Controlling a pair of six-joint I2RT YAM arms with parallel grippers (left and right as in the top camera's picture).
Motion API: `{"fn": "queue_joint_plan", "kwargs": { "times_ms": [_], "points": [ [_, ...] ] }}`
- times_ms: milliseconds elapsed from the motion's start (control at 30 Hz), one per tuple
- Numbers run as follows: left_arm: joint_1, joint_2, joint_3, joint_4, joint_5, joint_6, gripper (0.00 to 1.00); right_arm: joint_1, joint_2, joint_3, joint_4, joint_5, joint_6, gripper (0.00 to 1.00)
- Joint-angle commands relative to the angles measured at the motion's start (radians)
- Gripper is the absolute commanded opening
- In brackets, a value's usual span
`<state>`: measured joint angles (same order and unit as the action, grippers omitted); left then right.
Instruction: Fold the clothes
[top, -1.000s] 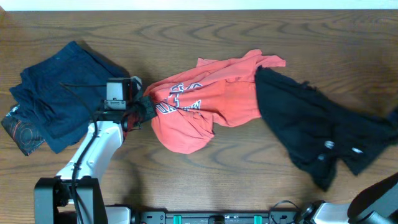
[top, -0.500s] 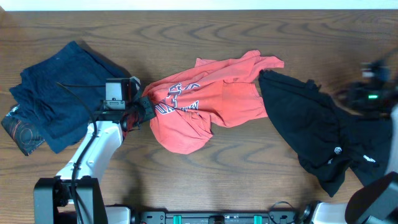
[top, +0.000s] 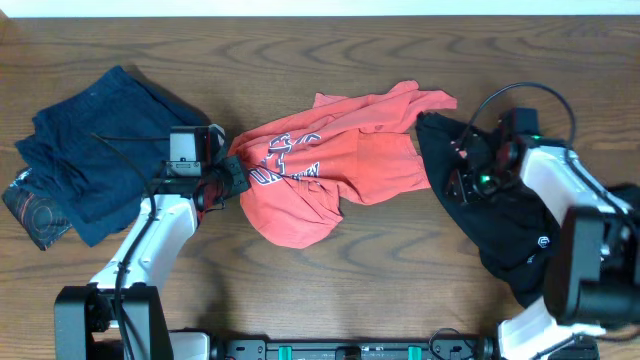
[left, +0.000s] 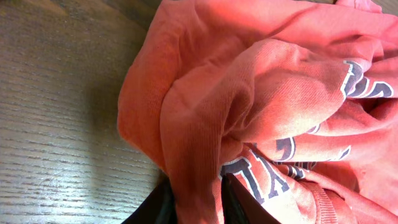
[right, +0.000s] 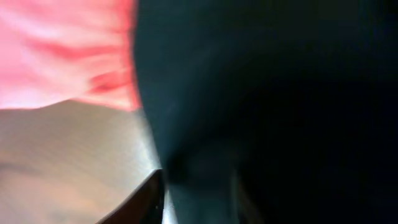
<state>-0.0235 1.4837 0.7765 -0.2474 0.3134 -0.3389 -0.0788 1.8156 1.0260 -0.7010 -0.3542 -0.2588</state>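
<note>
Left hand pinched a fold at 9 o'clock on the coral-red T-shirt; right hand sat on the black garment, grip unclear.

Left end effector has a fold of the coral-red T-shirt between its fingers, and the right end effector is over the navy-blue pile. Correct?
Not quite: the overhead view shows the right end effector over the black garment, not the navy-blue pile. The rest stands.
</note>
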Motion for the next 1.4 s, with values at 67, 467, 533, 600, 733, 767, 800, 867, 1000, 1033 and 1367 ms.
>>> {"fn": "queue_joint_plan", "kwargs": {
  "times_ms": [67, 467, 533, 600, 733, 767, 800, 867, 1000, 1033, 1367],
  "points": [
    [0.0, 0.005, 0.0, -0.005, -0.008, 0.009, 0.26, -0.042, 0.066, 0.002, 0.082, 0.228, 0.016, 0.32],
    [0.0, 0.005, 0.0, -0.006, -0.008, 0.009, 0.25, -0.48, 0.077, 0.285, -0.007, 0.633, 0.382, 0.64],
    [0.0, 0.005, 0.0, -0.005, -0.009, 0.01, 0.26, -0.54, 0.076, 0.359, -0.039, 0.397, 0.349, 0.69],
    [0.0, 0.005, 0.0, -0.002, -0.008, 0.01, 0.32, -0.562, 0.075, 0.397, -0.058, 0.205, 0.311, 0.68],
    [0.0, 0.005, 0.0, -0.014, 0.025, 0.011, 0.53, -0.54, 0.067, 0.431, -0.119, -0.115, 0.223, 0.69],
    [0.0, 0.004, 0.0, -0.024, 0.061, 0.01, 0.6, -0.521, 0.066, 0.431, -0.143, -0.148, 0.201, 0.69],
    [0.0, 0.003, 0.0, -0.039, 0.115, 0.01, 0.69, -0.499, 0.066, 0.43, -0.166, -0.16, 0.18, 0.7],
    [-0.007, 0.003, 0.0, -0.073, 0.235, 0.009, 0.86, -0.438, 0.066, 0.426, -0.225, -0.142, 0.138, 0.7],
    [-0.085, 0.005, -0.004, -0.172, 0.306, -0.01, 0.96, -0.314, 0.066, 0.397, -0.266, -0.006, 0.108, 0.73],
    [-0.111, 0.006, -0.011, -0.195, 0.283, -0.041, 1.0, -0.29, 0.066, 0.389, -0.269, 0.027, 0.108, 0.73],
    [-0.236, 0.026, -0.084, -0.148, -0.007, -0.313, 0.48, -0.195, 0.067, 0.36, -0.306, 0.077, 0.116, 0.67]
  ]
}}
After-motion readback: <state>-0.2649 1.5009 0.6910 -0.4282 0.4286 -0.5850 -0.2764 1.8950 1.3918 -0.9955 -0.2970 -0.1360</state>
